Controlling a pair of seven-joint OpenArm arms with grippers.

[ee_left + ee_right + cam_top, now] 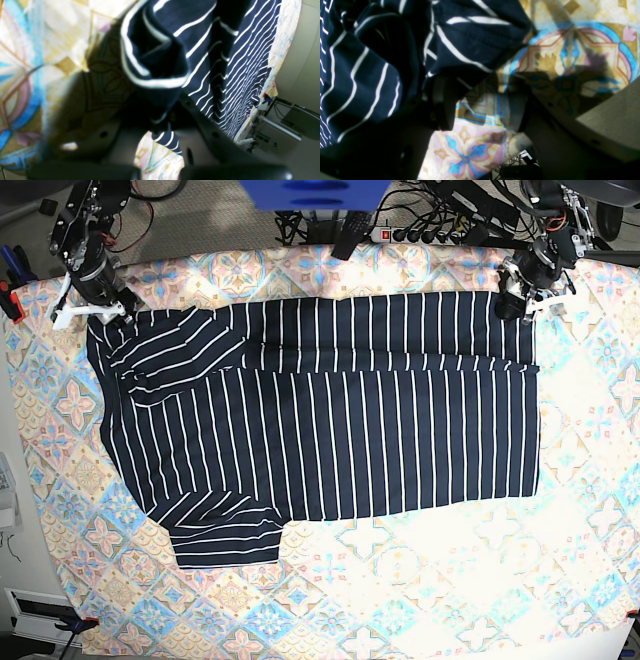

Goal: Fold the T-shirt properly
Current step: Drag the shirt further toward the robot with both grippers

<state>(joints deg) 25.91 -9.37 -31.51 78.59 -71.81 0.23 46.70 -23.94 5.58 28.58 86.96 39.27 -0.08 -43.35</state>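
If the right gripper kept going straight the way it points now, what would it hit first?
Most likely the patterned cloth, which fills the gap between the open jaws of the right gripper. The T-shirt edge lies just beside its left finger and might brush it; depth is unclear.

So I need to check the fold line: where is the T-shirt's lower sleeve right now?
In the base view the lower sleeve lies flat at the T-shirt's bottom-left corner, on the patterned cloth, far from both grippers at the top edge.
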